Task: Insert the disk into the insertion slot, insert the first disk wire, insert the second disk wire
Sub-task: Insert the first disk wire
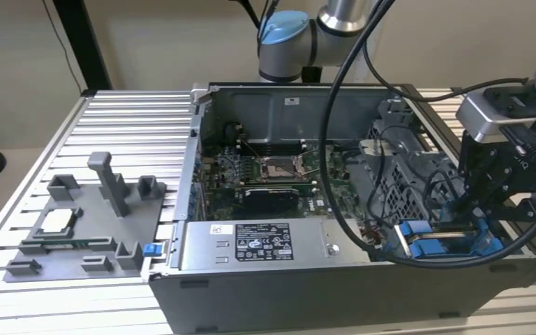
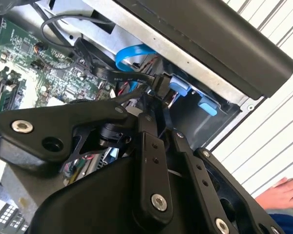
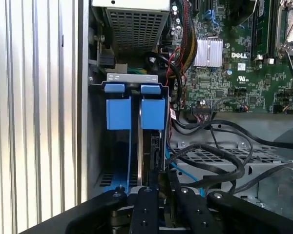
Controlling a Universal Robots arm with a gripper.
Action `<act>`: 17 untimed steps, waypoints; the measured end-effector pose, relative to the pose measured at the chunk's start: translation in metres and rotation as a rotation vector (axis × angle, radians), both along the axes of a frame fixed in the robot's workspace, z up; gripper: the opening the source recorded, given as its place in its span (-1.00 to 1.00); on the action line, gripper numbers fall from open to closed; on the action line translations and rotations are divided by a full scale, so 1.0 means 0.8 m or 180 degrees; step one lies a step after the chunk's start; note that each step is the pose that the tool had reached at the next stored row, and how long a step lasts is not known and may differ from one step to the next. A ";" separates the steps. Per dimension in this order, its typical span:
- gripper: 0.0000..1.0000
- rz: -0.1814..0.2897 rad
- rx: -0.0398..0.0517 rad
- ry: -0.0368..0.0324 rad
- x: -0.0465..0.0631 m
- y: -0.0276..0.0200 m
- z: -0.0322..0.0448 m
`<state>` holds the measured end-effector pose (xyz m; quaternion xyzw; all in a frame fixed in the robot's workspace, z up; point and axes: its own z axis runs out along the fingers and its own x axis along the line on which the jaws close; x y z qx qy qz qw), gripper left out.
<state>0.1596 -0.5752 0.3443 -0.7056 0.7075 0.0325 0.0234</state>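
Disk [image 3: 152, 113] seated in the case's [image 1: 343, 293] slot [image 3: 132, 77]
I see my end effector [image 2: 155, 95] narrow, pinching a black wire [image 2: 112, 75] at the disk's edge, other wires [image 3: 215, 156] heaped beside.

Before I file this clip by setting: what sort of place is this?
Likely a robotics lab workbench: an opened computer case lies on a ribbed aluminium table, a robot arm reaches into it, a grey fixture tray sits alongside.

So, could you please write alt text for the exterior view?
The robot's black pincer reaches down at the blue-railed insertion slot, at the exterior view's right end of an open computer case. A grey pegged tray lies at the exterior view's left, on a slatted metal table.
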 end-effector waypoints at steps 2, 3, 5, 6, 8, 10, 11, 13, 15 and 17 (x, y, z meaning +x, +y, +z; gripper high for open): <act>-1.00 0.0000 0.0000 0.0000 0.000 -0.0006 -0.0001; -1.00 0.0001 0.0001 -0.0001 0.000 -0.0009 -0.0001; -1.00 0.0000 0.0000 -0.0012 0.000 -0.0017 0.0000; -1.00 0.0000 0.0001 -0.0020 0.000 -0.0017 -0.0001; -1.00 0.0000 0.0001 -0.0037 0.000 -0.0018 -0.0003; -1.00 0.0000 0.0000 -0.0043 0.000 -0.0019 -0.0004; -1.00 0.0000 0.0001 -0.0043 -0.001 -0.0019 -0.0006; -1.00 -0.0001 0.0001 -0.0044 -0.002 -0.0019 -0.0008; -1.00 -0.0001 0.0001 -0.0044 -0.002 -0.0019 -0.0011; -1.00 -0.0001 0.0000 -0.0044 -0.002 -0.0018 -0.0017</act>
